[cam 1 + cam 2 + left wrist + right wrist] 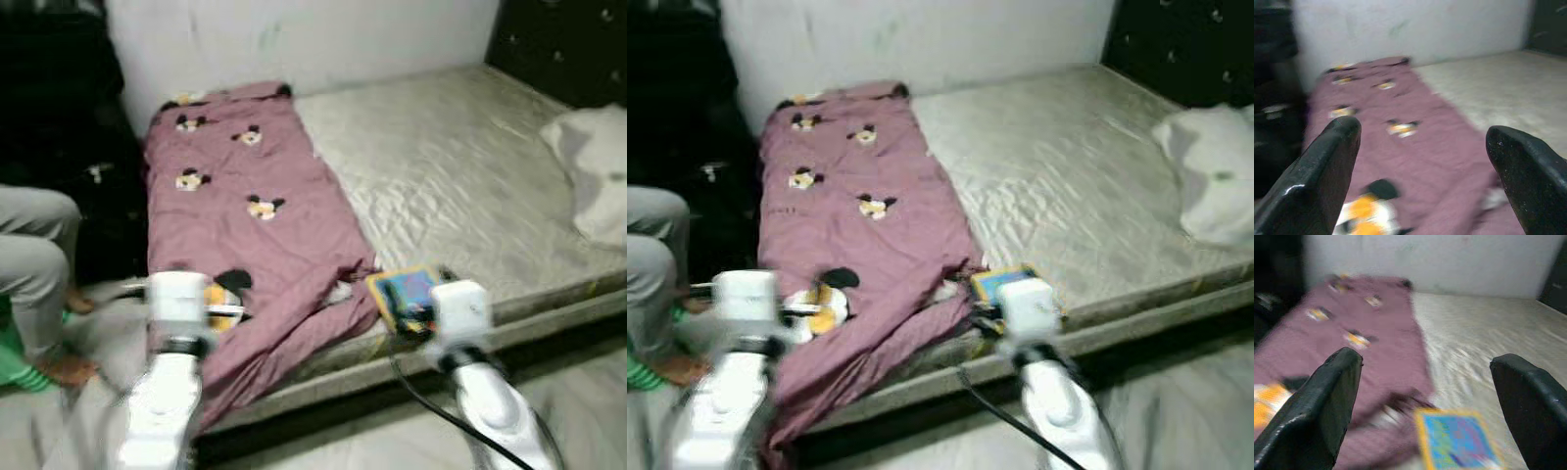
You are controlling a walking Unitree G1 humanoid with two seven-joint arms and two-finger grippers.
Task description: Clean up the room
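Blanket [250,235] mauve, cartoon-mouse print, rumpled, draping off mattress [460,176] edge

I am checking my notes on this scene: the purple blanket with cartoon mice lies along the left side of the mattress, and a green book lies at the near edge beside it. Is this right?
One detail is wrong: the book is blue with a yellow border, not green, as the right wrist view shows. The purple blanket does lie along the left side of the mattress, with the book at the near edge beside it.

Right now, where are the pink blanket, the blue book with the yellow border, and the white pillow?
pink blanket [245,230]: left eye view, on its flat middle, between the printed mouse heads.
blue book [1457,438]: right wrist view, on its blue cover.
white pillow [1210,181]: right eye view, on its bulging middle.
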